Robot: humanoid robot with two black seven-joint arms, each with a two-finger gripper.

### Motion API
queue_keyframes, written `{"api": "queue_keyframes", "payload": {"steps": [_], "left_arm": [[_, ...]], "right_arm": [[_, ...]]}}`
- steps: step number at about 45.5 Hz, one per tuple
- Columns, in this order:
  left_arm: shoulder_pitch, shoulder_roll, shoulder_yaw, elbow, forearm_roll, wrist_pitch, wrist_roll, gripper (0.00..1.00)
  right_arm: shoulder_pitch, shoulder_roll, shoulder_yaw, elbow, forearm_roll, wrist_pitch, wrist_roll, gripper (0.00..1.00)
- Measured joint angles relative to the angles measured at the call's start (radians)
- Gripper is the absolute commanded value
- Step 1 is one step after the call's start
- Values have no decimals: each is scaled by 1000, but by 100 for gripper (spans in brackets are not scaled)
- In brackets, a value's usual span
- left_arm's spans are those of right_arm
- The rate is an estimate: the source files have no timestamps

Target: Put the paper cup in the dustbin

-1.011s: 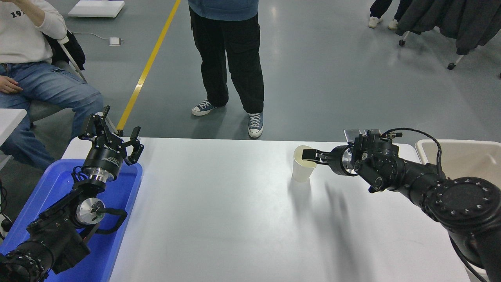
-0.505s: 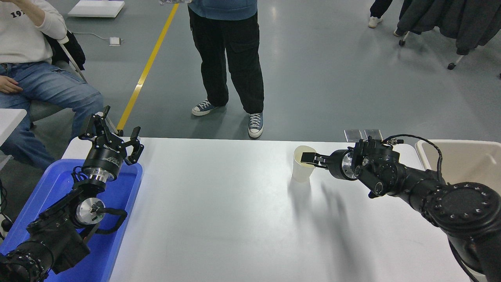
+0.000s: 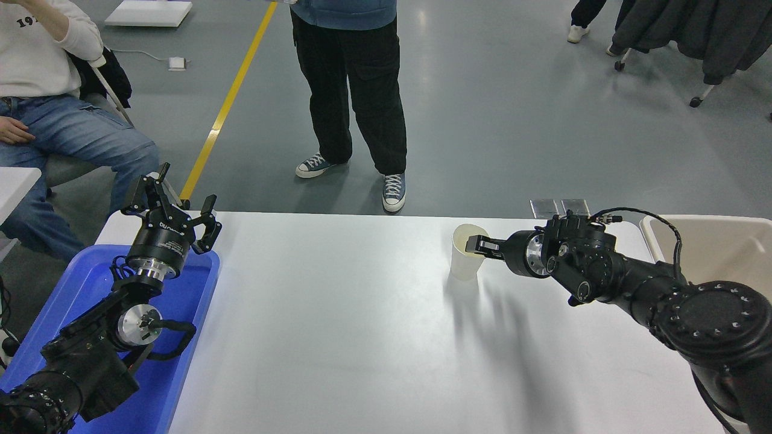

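The white paper cup point(image 3: 465, 260) stands upright on the white table point(image 3: 338, 313), right of the middle near the far edge. My right gripper point(image 3: 475, 245) reaches in from the right and pinches the right side of the cup's rim, one finger inside. The cup's base rests on the table. The beige dustbin point(image 3: 705, 220) stands at the table's right edge, behind my right arm, partly hidden by it. My left gripper point(image 3: 172, 202) is parked open and empty above the blue tray at the lower left.
A blue shallow tray point(image 3: 187, 301) lies at the table's left edge under my left arm. A person in black trousers point(image 3: 353, 90) stands at the far side. Another person sits at the far left point(image 3: 54, 120).
My right gripper's fingers have drawn back slightly to the right and settled lower on the cup's rim. The cup and the left arm have not moved.
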Motion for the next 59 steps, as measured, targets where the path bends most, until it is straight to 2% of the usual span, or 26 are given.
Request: {"api": "queue_keyframes", "payload": {"steps": [42,59], "left_arm": [[1,2,0,0,0,0,0,100],[3,3,-1,0,0,-2,0,100]], "right_arm": [[36,-4,19,50,11,24,37,0],[159,-134,41,248,22,33,34,0]]}}
